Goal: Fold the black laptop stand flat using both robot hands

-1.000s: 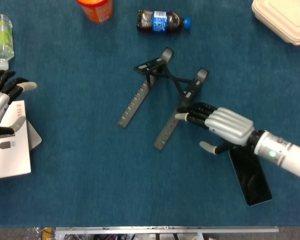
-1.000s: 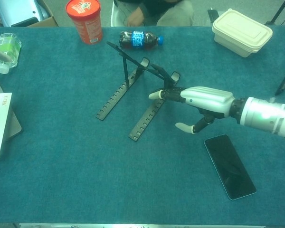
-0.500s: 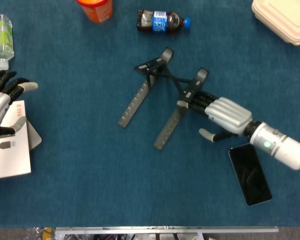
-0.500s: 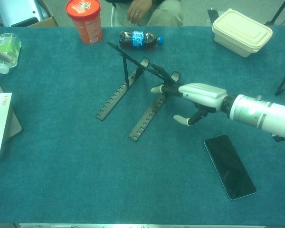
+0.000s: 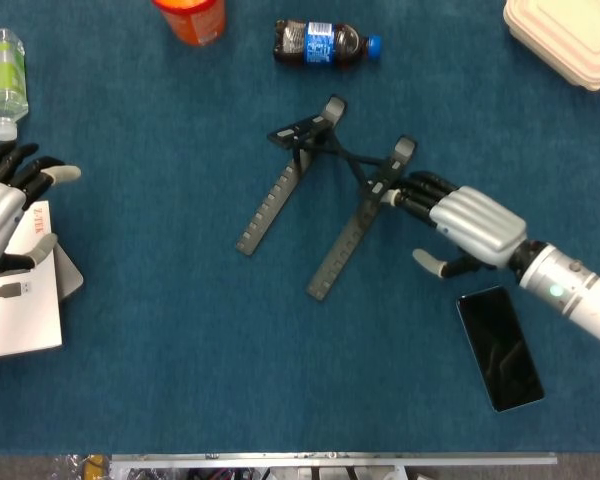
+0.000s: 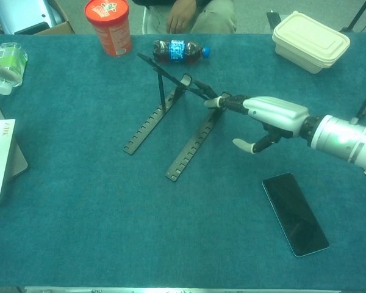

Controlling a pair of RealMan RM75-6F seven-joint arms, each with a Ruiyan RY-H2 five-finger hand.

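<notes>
The black laptop stand (image 5: pixel 325 190) stands unfolded in the middle of the blue table, its two notched rails splayed toward me and its props raised; the chest view shows the stand (image 6: pixel 171 116) upright. My right hand (image 5: pixel 465 225) lies just right of it, fingers stretched out, fingertips (image 5: pixel 400 190) touching the upper end of the right rail, thumb held apart below. In the chest view the right hand (image 6: pixel 271 116) reaches the same rail top. My left hand (image 5: pixel 5 200) is at the far left edge, fingers spread, holding nothing, far from the stand.
A black phone (image 5: pixel 498 347) lies near my right wrist. A cola bottle (image 5: pixel 325 42) and red canister (image 5: pixel 190 15) sit behind the stand, a cream lunch box (image 5: pixel 570 35) at back right. A water bottle (image 5: pixel 0 80) and white booklet (image 5: pixel 20 300) are beside my left hand.
My right hand has slid up and to the right, from the middle of the right rail to its upper end. The stand and my left hand have barely moved.
</notes>
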